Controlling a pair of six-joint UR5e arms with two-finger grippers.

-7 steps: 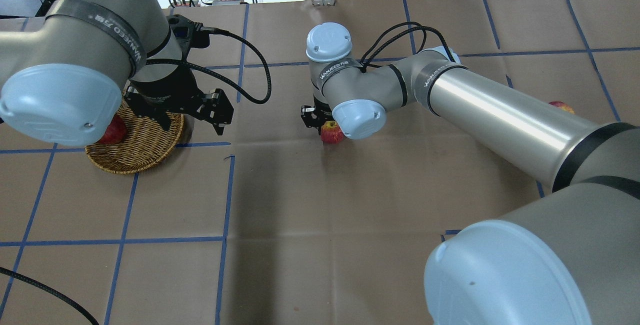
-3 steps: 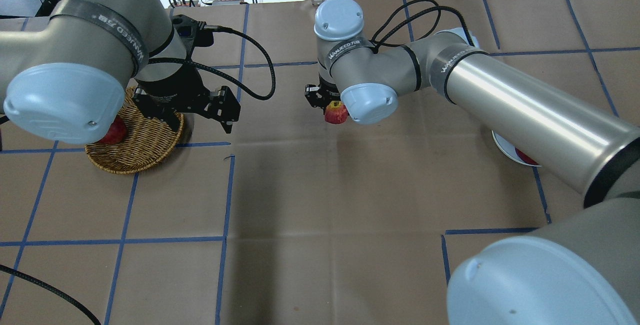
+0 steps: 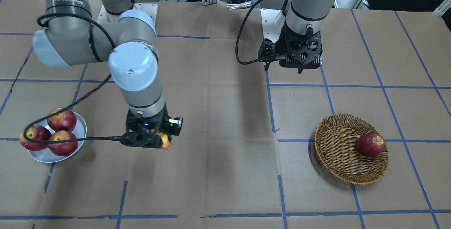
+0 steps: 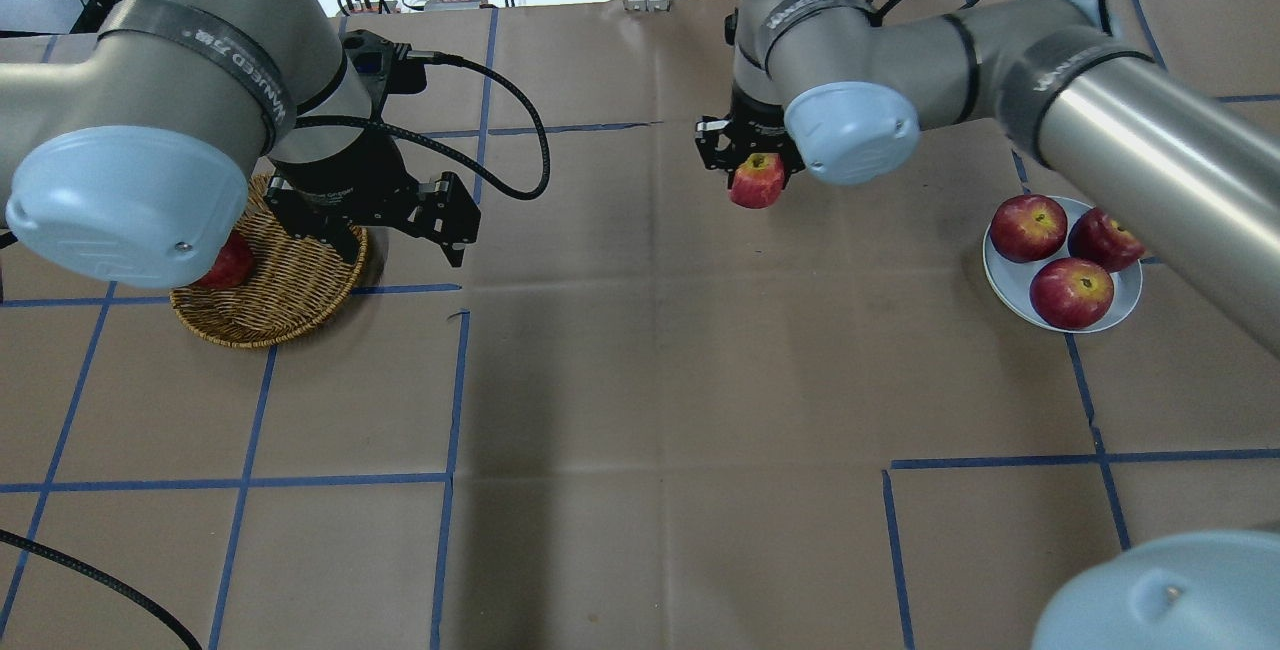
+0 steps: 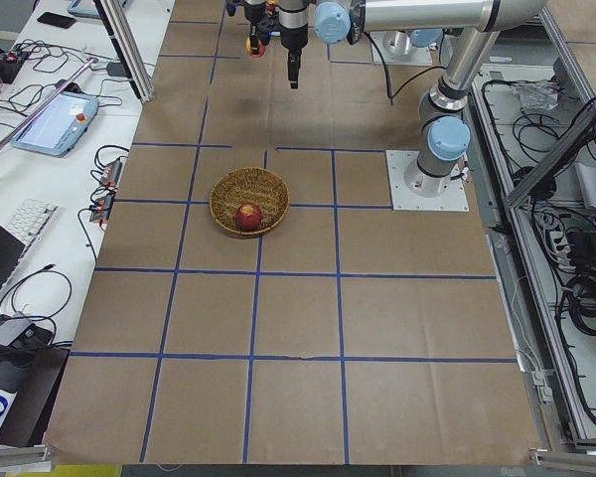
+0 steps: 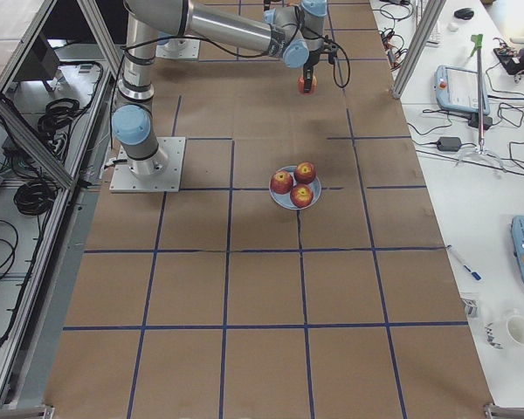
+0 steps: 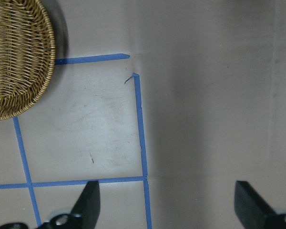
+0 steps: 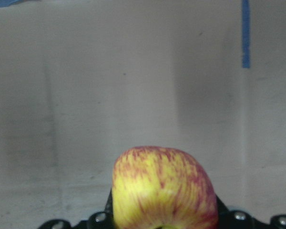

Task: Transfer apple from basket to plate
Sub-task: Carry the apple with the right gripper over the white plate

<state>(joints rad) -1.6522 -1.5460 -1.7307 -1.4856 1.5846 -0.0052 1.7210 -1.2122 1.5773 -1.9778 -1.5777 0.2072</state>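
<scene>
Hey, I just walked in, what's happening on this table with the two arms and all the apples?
The right gripper is shut on the yellow-streaked apple and holds it above the table, between the basket and the plate. The plate already carries three red apples, and one dark red apple lies in the basket. The left gripper hangs open beside the basket, holding nothing. The streaked apple is not yet on the plate.

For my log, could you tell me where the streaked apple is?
Overhead view: the apple is in the right gripper above the table, between basket and plate, nearer the plate.
</scene>
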